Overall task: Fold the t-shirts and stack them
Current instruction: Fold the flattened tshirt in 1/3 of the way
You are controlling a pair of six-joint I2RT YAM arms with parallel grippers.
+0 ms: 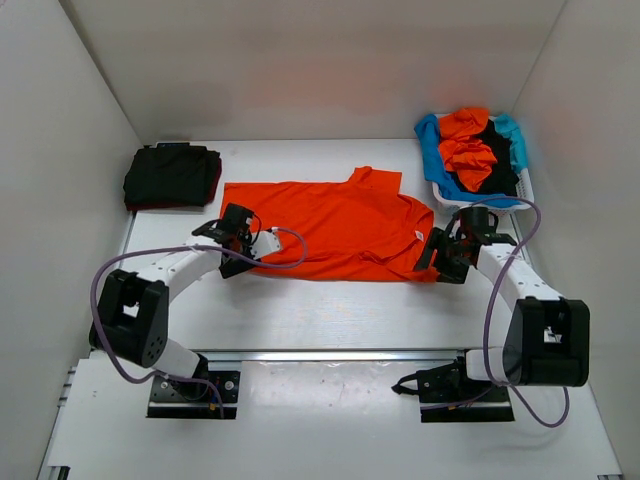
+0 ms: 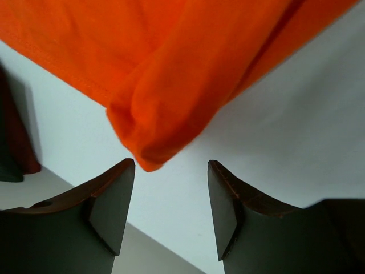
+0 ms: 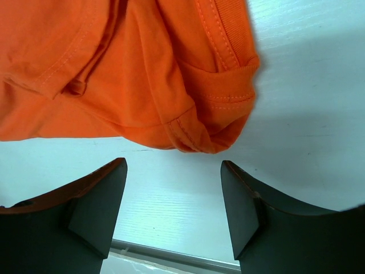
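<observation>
Desk: white desk (image 1: pixel 330 310) walled in on three sides, with both arms reaching in from the near edge.
Spread shirt: orange t-shirt (image 1: pixel 330 225) lies flat across the middle of the desk, roughly a wide rectangle, with one sleeve sticking out at the far edge and a small white tag showing near its right end.
Left hand: left hand (image 1: pixel 236 232) sits low at the shirt's near-left corner. In its wrist view the fingers (image 2: pixel 111 200) stand apart with bare desk between them. A rounded fold of the orange cloth (image 2: pixel 171 74) lies just ahead of the tips, not gripped.
Right hand: right hand (image 1: pixel 452 245) sits at the shirt's near-right corner. Its fingers (image 3: pixel 97 200) are also spread with nothing between them. The hemmed, bunched corner of the shirt (image 3: pixel 125 68) lies just beyond the tips.
Folded stack: folded stack (image 1: pixel 172 177) of dark cloth, black over dark red, rests at the far left of the desk, apart from the spread shirt. Its edge shows at the left of the left wrist view (image 2: pixel 14 142).
Basket: white basket (image 1: pixel 455 202) at the far right holds a blue t-shirt (image 1: pixel 432 150), a crumpled orange t-shirt (image 1: pixel 468 145) and a black t-shirt (image 1: pixel 503 165) heaped together.
</observation>
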